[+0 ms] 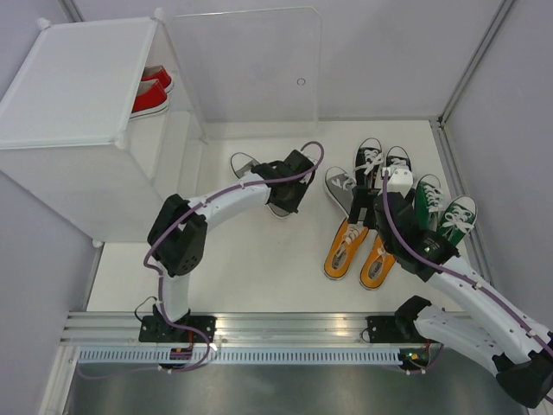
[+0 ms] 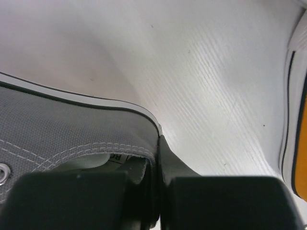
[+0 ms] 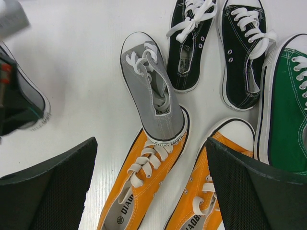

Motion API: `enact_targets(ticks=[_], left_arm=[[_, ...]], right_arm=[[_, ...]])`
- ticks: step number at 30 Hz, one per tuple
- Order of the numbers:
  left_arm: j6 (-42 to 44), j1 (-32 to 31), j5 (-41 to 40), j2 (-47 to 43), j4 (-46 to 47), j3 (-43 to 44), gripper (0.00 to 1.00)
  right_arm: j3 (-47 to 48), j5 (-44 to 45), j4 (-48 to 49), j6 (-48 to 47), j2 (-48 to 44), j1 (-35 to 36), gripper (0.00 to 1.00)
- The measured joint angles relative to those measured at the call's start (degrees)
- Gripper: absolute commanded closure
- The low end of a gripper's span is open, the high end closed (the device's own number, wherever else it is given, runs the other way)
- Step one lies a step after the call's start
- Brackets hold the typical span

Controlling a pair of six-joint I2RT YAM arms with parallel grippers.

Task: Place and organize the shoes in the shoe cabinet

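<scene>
From above: red pair [image 1: 151, 91] inside the cabinet [image 1: 78, 86], side by side, so tidy. Left claw [image 1: 285, 194] down on one grey shoe [image 1: 244, 164] on the tabletop [image 1: 259, 268], likely to carry it over. Right claw [image 1: 367, 207] raised near the orange pair [image 1: 359, 251]. From the left wrist: left claw [image 2: 158, 158] pinched shut on the heel rim of that grey shoe [image 2: 62, 129], a thin edge good for holding. From the right wrist: right claw [image 3: 151, 158] wide open, holding nothing, above the orange pair [image 3: 139, 191]; other grey shoe [image 3: 151, 96] with its heel up on one of them, so best lifted off first.
</scene>
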Motion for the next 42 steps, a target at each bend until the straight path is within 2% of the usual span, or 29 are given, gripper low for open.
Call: enact_targets(ticks=[6,13,17,22,31,37,42], left_arm=[[4.5,5.7,2.01,-2.19,-4.81,12.2,0.98],[7.76,17.4,3.96,-3.5,-8.35,22.73,0.98],[9.81,23.65,5.33,-1.81,-10.51,28.63,0.98],[11.96,27.93,6.58,4.5,-11.23,35.67,0.98],[16.33,32.79,6.8,13.11,-11.69,40.85,0.98],[19.02,34.77,5.62,14.08,-10.78,42.32,0.98],[20.46,35.89,5.29,14.14,-9.18,42.47,0.87]], right_arm=[[-0.2,-0.02,0.07,0.0,-0.26,0.0,0.03],[-0.55,-0.33,0.11,0.0,-0.07,0.0,0.03],[-0.59,-0.85,0.11,0.0,0.31,0.0,0.03],[-0.59,-1.6,0.26,0.0,1.6,0.0,0.03],[-0.85,-3.82,0.76,0.0,5.49,0.0,0.04],[-1.22,-5.88,1.31,-0.02,7.45,0.0,0.04],[-1.22,-7.13,1.44,-0.04,8.17,0.0,0.04]])
